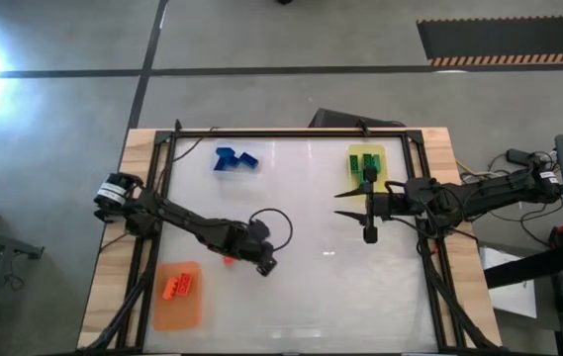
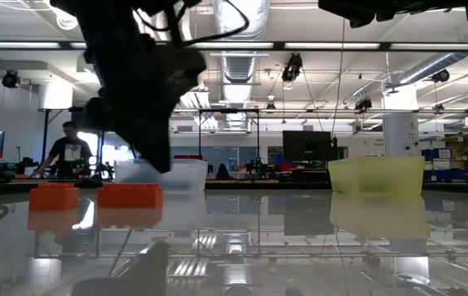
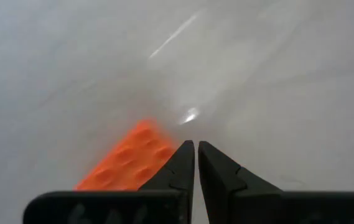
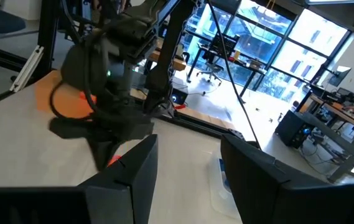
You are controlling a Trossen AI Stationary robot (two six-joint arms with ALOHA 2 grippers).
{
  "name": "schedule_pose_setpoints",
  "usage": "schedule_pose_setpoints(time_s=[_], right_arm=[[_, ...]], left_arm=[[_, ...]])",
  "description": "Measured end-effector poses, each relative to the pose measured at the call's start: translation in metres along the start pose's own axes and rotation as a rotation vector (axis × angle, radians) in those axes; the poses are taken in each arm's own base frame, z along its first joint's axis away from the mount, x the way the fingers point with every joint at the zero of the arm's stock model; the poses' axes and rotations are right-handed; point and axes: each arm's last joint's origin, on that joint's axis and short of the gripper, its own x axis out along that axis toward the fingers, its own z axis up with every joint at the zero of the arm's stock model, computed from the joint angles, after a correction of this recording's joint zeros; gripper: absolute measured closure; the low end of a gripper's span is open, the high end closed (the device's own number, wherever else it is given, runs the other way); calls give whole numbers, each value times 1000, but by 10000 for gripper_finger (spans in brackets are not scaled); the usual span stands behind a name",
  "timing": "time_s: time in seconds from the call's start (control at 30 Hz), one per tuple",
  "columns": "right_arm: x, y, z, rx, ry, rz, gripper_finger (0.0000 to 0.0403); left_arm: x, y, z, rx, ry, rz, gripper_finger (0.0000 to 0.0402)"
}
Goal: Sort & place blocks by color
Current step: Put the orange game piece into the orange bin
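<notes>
A loose orange block [image 1: 229, 259] lies on the white table, right beside my left gripper [image 1: 266, 269]. In the left wrist view that gripper [image 3: 195, 148] points steeply down with its fingers shut and nothing between them; the block [image 3: 127, 165] sits against the outer side of one finger. More orange blocks [image 1: 179, 285] rest in the orange bin [image 1: 162, 314]. Blue blocks [image 1: 234, 160] sit at the far left, and green blocks [image 1: 365, 168] in the yellow bin [image 1: 375, 151]. My right gripper [image 1: 340, 203] hovers open and level near the green blocks, holding nothing. My left gripper stands shut beside the loose orange block, whose studded top [image 3: 149, 152] lies next to the outer side of one finger [image 3: 177, 163]. Whether that finger touches the block, I cannot tell. The block lies flat on the table, not between the fingers.
A black frame [image 1: 291, 132] borders the white table. The middle and near right of the tabletop [image 1: 360, 297] carry no blocks. In the low view a person [image 2: 67, 152] stands far off in the room beyond the table.
</notes>
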Motion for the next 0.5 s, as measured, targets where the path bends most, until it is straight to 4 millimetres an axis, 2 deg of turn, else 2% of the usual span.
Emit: schedule_pose_setpoints(time_s=[0.1, 0.5], right_arm=[[0, 0, 0, 0, 3, 1, 236], [0, 0, 0, -1, 4, 1, 236]], left_arm=[[-2, -9, 4, 30, -41, -86, 395], [-6, -11, 2, 47, 31, -128, 395]])
